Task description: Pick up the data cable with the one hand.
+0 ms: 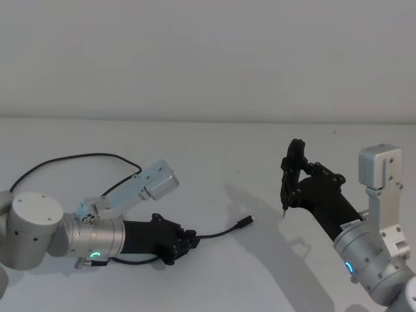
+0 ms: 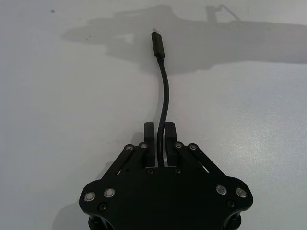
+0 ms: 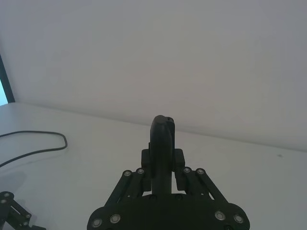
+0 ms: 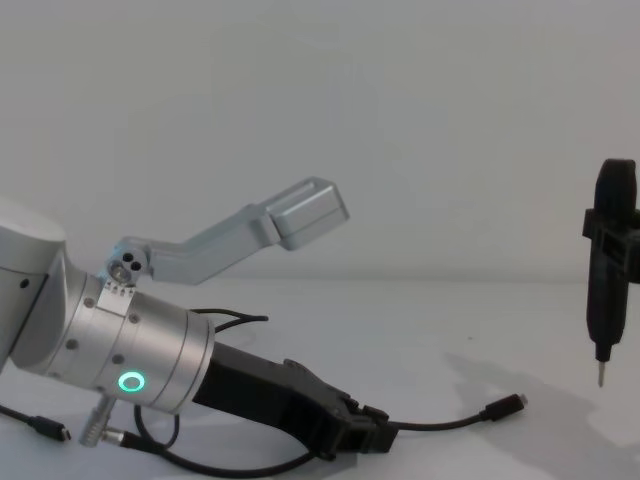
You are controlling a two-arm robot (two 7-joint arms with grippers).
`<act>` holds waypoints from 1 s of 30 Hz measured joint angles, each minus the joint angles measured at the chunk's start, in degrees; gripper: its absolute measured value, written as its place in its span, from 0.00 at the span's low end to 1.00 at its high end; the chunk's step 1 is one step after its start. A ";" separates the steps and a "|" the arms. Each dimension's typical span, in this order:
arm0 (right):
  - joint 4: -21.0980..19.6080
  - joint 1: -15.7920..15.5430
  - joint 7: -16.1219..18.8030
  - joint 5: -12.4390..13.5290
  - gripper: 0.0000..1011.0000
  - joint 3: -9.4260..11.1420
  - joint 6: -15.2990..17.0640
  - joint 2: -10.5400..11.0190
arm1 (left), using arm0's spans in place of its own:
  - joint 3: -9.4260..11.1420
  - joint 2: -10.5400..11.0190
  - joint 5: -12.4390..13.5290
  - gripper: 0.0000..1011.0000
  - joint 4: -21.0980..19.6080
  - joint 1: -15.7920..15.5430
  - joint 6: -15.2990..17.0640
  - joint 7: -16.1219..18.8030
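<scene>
Currently at the grasp stage. Noted left end effector (image 1: pixel 190 240) low over counter (image 1: pixel 214 143), closing on cable (image 1: pixel 224 231) a little behind its plug; rest of cord looping back behind the left arm. Plug end free, toward centre. Further right, noted right end effector (image 1: pixel 291 185) raised, clamped on tool (image 4: pixel 603 320), idle. Next, probably: lift straight up, holding grip firm against cord slipping.
</scene>
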 joint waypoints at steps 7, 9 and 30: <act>0.00 0.00 0.00 0.00 0.27 0.00 0.00 0.00 | 0.00 0.00 0.00 0.09 0.00 -0.02 -0.01 0.00; 0.00 0.00 0.00 0.00 0.27 0.00 0.00 0.00 | 0.00 0.00 0.00 0.08 0.00 -0.02 -0.01 0.00; -0.57 -0.08 0.43 0.45 0.27 0.69 -0.36 -0.50 | 0.50 0.60 0.91 0.07 -0.85 0.00 -1.95 0.46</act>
